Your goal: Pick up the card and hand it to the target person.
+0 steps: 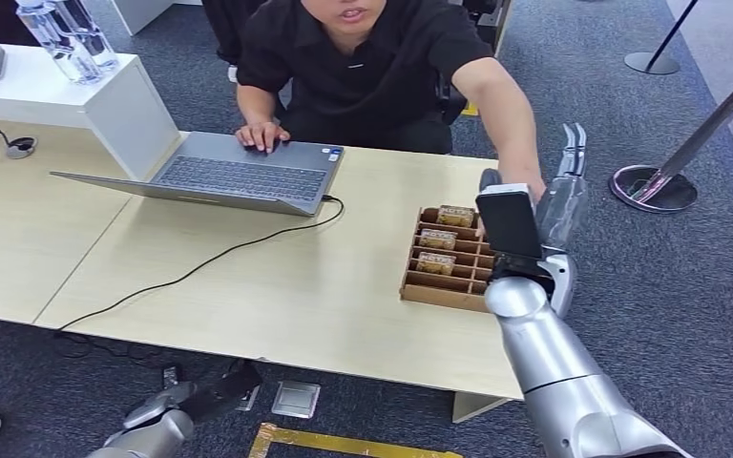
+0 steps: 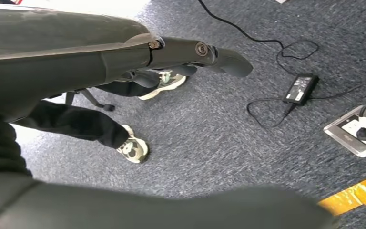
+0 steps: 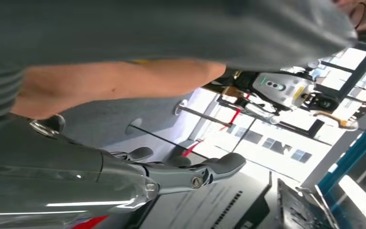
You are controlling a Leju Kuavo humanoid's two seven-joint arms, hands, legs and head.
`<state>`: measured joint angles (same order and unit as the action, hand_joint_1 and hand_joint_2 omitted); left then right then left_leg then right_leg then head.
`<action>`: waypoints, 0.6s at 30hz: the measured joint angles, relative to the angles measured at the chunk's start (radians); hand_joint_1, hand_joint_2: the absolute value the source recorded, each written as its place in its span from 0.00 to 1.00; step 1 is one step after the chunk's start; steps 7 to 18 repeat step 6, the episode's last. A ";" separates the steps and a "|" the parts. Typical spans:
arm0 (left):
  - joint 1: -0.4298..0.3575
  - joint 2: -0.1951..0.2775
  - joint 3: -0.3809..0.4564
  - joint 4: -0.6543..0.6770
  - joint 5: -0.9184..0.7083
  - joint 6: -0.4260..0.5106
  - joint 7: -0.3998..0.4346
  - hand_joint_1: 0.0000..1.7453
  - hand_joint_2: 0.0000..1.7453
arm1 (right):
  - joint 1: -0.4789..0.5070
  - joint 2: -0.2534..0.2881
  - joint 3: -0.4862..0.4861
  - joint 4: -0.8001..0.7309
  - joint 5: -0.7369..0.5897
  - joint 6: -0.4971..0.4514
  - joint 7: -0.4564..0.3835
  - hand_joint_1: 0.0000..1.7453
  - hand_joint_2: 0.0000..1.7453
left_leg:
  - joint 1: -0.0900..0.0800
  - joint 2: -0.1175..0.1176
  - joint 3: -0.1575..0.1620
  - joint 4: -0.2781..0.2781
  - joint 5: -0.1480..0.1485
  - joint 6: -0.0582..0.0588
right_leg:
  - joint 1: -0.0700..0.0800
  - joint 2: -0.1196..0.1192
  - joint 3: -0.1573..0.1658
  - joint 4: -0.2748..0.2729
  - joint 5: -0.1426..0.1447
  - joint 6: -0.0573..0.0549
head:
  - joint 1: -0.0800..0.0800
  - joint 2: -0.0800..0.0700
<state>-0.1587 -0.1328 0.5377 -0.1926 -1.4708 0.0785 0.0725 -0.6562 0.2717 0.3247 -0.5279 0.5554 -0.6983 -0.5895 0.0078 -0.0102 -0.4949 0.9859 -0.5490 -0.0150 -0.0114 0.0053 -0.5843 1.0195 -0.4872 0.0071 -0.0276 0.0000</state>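
From the head view, the right hand (image 1: 561, 196) is raised past the right end of the tabletop (image 1: 277, 286), fingers (image 1: 573, 148) stretched out straight and apart, gripping nothing that can be seen. A person (image 1: 372, 67) in a black shirt sits behind the tabletop and reaches one hand (image 1: 527, 187) up against the right hand; a dark wrist block hides the point of contact, and whether a card passes between them cannot be told. Just beside the right arm sits a wooden card tray (image 1: 444, 277) with slotted compartments, several cards (image 1: 437, 239) standing in its left column. An open laptop (image 1: 219, 174) lies in front of the person, whose other hand rests on it, and a black cable (image 1: 200, 267) runs from it across the tabletop. The left hand (image 1: 167, 405) hangs low below the tabletop edge.

In the left wrist view, the left hand (image 2: 190, 55) points over grey carpet (image 2: 209, 138), fingers extended and holding nothing. A power adapter (image 2: 300, 88) and a floor socket (image 2: 357, 131) lie on the carpet, near a person's sneakers (image 2: 133, 149).

In the right wrist view, the right hand (image 3: 171, 174) shows fingers straight, with the person's forearm (image 3: 119, 81) close alongside.
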 joint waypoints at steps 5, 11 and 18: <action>0.017 0.000 0.001 0.000 0.019 0.004 0.000 0.00 0.00 | 0.092 -0.038 -0.235 -0.055 0.105 -0.001 -0.053 0.00 0.00 | 0.000 -0.003 0.000 0.000 0.000 0.000 | 0.000 -0.002 0.001 -0.002 0.000 0.000 | -0.002 0.000; 0.020 0.000 0.002 0.000 0.021 0.005 0.000 0.00 0.00 | 0.104 -0.045 -0.268 -0.056 0.111 -0.001 -0.058 0.00 0.00 | 0.000 -0.003 0.000 0.000 0.000 0.000 | 0.000 -0.003 0.001 -0.002 0.000 0.000 | -0.003 0.000; 0.020 0.000 0.002 0.000 0.021 0.005 0.000 0.00 0.00 | 0.104 -0.045 -0.268 -0.056 0.111 -0.001 -0.058 0.00 0.00 | 0.000 -0.003 0.000 0.000 0.000 0.000 | 0.000 -0.003 0.001 -0.002 0.000 0.000 | -0.003 0.000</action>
